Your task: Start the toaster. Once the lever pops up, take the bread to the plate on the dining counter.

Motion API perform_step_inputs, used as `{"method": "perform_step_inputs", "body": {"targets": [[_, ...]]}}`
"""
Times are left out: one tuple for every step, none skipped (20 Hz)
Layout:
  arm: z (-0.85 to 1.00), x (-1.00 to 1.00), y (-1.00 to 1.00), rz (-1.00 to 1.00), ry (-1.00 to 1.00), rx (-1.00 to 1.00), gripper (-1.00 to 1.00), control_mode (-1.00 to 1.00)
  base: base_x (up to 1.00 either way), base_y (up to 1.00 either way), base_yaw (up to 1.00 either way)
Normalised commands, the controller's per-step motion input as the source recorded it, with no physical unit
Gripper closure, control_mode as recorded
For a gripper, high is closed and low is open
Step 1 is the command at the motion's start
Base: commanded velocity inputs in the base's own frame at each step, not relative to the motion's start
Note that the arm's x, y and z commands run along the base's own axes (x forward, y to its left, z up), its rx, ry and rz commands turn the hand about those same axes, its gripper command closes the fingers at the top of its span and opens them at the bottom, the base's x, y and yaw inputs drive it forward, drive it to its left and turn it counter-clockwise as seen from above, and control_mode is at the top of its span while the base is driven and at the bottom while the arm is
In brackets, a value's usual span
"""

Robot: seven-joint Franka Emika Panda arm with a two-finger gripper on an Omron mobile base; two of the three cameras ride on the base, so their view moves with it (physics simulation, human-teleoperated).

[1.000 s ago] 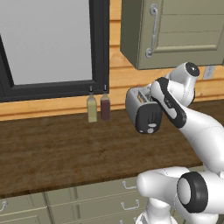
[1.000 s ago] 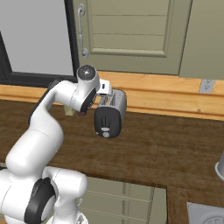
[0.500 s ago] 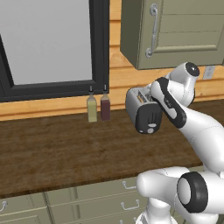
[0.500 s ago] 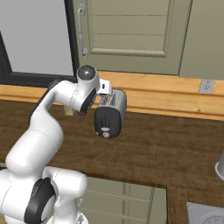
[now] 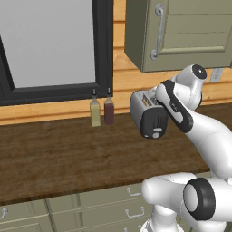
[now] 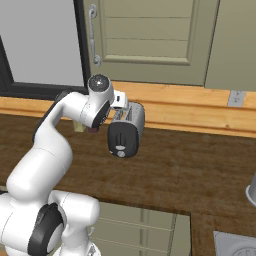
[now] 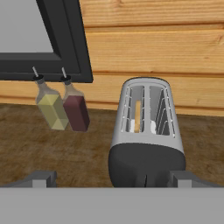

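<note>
Boxy silver-grey metal toaster w/ rounded black end panel (image 7: 146, 144) on dark wood worktop (image 5: 59, 154), just right of two small bottles (yellow, dark red) (image 7: 63, 107).

Thin tan bread slice (image 7: 137, 116) upright in toaster's left slot, sunk low.

Small pale lever tab (image 5: 156, 134) low on toaster's black end.

Gripper fingertips (image 7: 111, 179) near toaster's black end; jaws open wide, empty.

Judgement:
- Bread light, stiff-ish, crumbly; pinch top edge across flat faces, gently.
- Lever small, stiff; push straight down w/ one fingertip.

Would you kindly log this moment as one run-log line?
phase: waiting for lever to pop up | toaster: on worktop, bread in left slot | lever: on black end panel | gripper: open, above toaster's near end | two bottles: left of toaster
</note>
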Motion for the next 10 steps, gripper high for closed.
{"method": "perform_step_inputs", "body": {"targets": [[0.0,0.0,0.0,0.0,0.0,0.0,-1.0,-1.0,0.0,0.0,0.0],[0.0,0.0,0.0,0.0,0.0,0.0,-1.0,-1.0,0.0,0.0,0.0],[0.0,0.0,0.0,0.0,0.0,0.0,-1.0,-1.0,0.0,0.0,0.0],[0.0,0.0,0.0,0.0,0.0,0.0,-1.0,-1.0,0.0,0.0,0.0],[0.0,0.0,0.0,0.0,0.0,0.0,-1.0,-1.0,0.0,0.0,0.0],[0.0,0.0,0.0,0.0,0.0,0.0,-1.0,-1.0,0.0,0.0,0.0],[0.0,0.0,0.0,0.0,0.0,0.0,-1.0,-1.0,0.0,0.0,0.0],[0.0,0.0,0.0,0.0,0.0,0.0,-1.0,-1.0,0.0,0.0,0.0],[0.0,0.0,0.0,0.0,0.0,0.0,-1.0,-1.0,0.0,0.0,0.0],[0.0,0.0,0.0,0.0,0.0,0.0,-1.0,-1.0,0.0,0.0,0.0]]}}
